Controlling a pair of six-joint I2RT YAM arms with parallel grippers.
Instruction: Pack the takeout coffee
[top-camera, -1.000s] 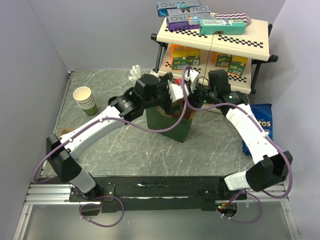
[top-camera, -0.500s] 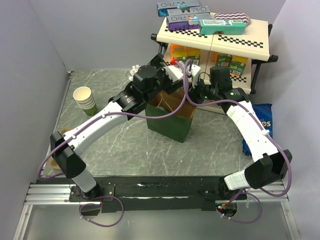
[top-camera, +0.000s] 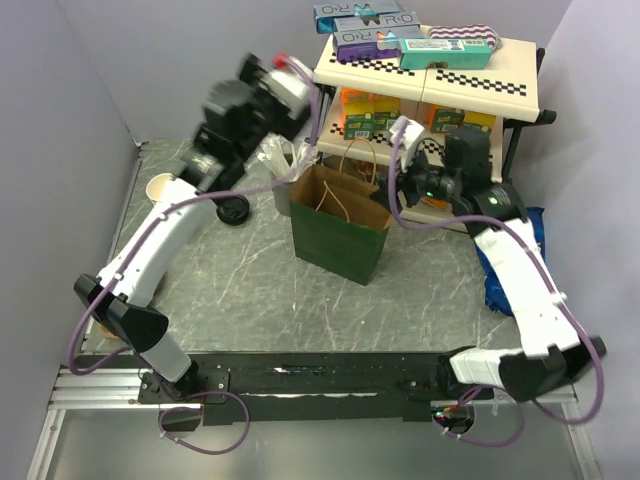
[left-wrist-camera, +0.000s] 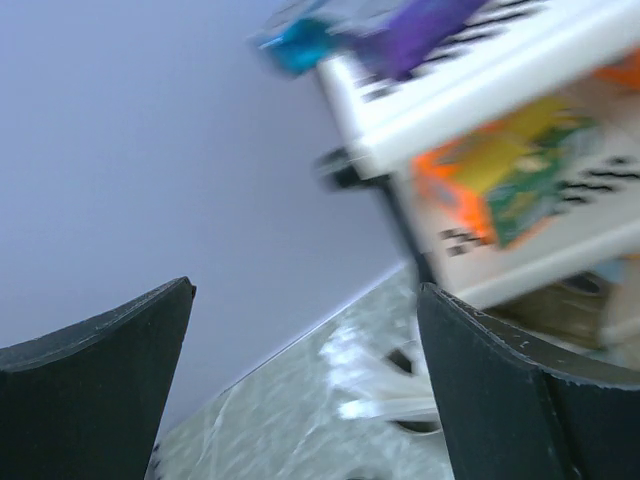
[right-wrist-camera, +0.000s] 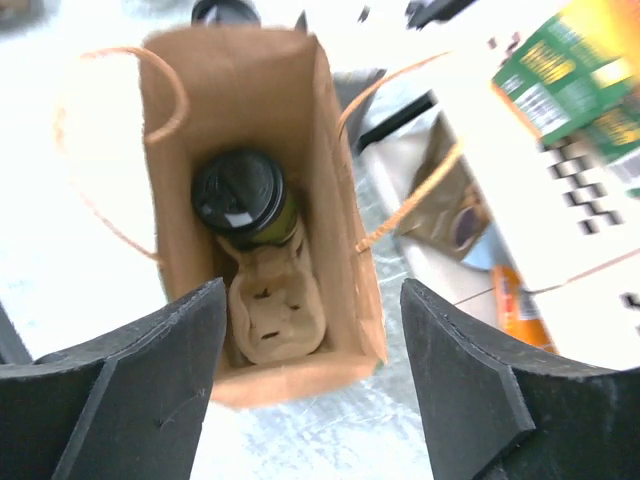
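The takeout coffee (right-wrist-camera: 243, 197), a dark green cup with a black lid, stands inside the brown-lined green paper bag (top-camera: 335, 228) (right-wrist-camera: 350, 250), beside a cardboard carrier (right-wrist-camera: 275, 310). My right gripper (right-wrist-camera: 312, 390) (top-camera: 405, 185) hangs open above the bag's right side with nothing between its fingers. My left gripper (left-wrist-camera: 305, 385) (top-camera: 298, 95) is raised high behind the bag's left side, open and empty, facing the shelf rack. In the top view the cup is hidden inside the bag.
A shelf rack (top-camera: 430, 75) with snack boxes stands right behind the bag. The grey holder of white cutlery (top-camera: 280, 165) and a round black thing (top-camera: 233, 210) sit left of the bag. A cream cup (top-camera: 162, 188) is at far left, a blue chip bag (top-camera: 525, 240) at right.
The right gripper has opened and risen above the bag. The left arm has swung up and back to the left, uncovering the bag's mouth.
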